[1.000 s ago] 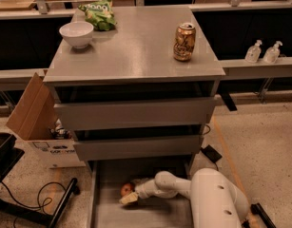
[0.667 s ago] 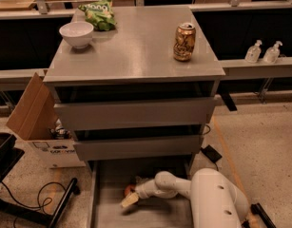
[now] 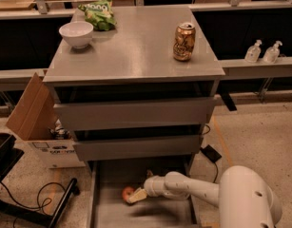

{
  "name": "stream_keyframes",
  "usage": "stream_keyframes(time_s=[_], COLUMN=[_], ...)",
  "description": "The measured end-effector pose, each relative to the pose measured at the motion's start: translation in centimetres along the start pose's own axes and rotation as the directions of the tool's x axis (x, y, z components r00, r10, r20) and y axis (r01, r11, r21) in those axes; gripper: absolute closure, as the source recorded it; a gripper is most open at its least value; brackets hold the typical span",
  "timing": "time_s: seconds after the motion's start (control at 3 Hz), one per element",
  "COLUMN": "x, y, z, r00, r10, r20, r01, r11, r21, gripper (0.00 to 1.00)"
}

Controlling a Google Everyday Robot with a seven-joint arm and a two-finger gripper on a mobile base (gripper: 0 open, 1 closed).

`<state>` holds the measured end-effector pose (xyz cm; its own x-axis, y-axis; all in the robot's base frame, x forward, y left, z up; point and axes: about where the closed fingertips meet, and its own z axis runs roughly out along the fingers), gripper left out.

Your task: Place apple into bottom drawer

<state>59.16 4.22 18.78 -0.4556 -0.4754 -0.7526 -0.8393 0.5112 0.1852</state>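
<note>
The bottom drawer (image 3: 107,213) is pulled out at the foot of the grey cabinet, its flat grey floor showing. The small red apple (image 3: 128,193) with yellowish patches lies on that floor, left of the middle. My gripper (image 3: 135,196) reaches in from the right on the white arm (image 3: 193,190), its pale fingertips right against the apple's right side, low over the drawer floor.
The two upper grey drawers (image 3: 136,113) are shut above. On the cabinet top stand a gold drink can (image 3: 184,42), a white bowl (image 3: 76,33) and a green snack bag (image 3: 99,13). A cardboard box (image 3: 34,113) stands left; cables (image 3: 41,201) lie on the floor.
The gripper and apple stay low in the bottom drawer; the fingertips have shifted slightly, and the apple sits beside them on the floor.
</note>
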Motion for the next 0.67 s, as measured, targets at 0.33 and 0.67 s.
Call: stream_keyframes(time_s=[0.33, 0.67], x=[-1.9, -4.7], y=[-2.7, -4.9], z=[-7.6, -16.2], r00=[0.999, 0.998], r10=[0.024, 0.038], r20=[0.031, 0.056], r01=[-0.029, -0.055], r11=[0.9844, 0.9362], r21=[0.173, 0.347], gripper=[0.0, 0.0])
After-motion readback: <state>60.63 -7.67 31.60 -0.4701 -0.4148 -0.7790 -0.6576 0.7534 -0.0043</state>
